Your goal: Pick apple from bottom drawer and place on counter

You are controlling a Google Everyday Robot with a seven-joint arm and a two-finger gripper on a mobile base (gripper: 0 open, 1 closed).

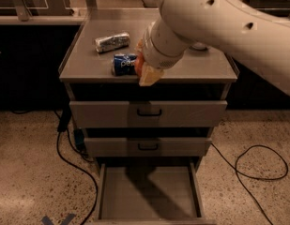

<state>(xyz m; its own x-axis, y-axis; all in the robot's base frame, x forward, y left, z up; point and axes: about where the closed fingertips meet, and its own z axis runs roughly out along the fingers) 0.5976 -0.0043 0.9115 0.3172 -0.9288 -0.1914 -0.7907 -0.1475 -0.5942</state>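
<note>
Fingers (149, 76) closed round apple (138, 64); gripper (143, 73) above counter (88, 55) front edge, beside Pepsi can (123, 63). Placing step; next: lower, release on bare top

Only one marking can be read: pale lettering on the blue can (123, 63), which lies on its side on the counter (88, 55). It looks like the Pepsi brand, though not every letter is certain. The gripper (143, 69), clasped on the apple (138, 63), sits at the can's 3 o'clock. The silver packet (112, 41) at 11 o'clock bears print too small to read.
</note>
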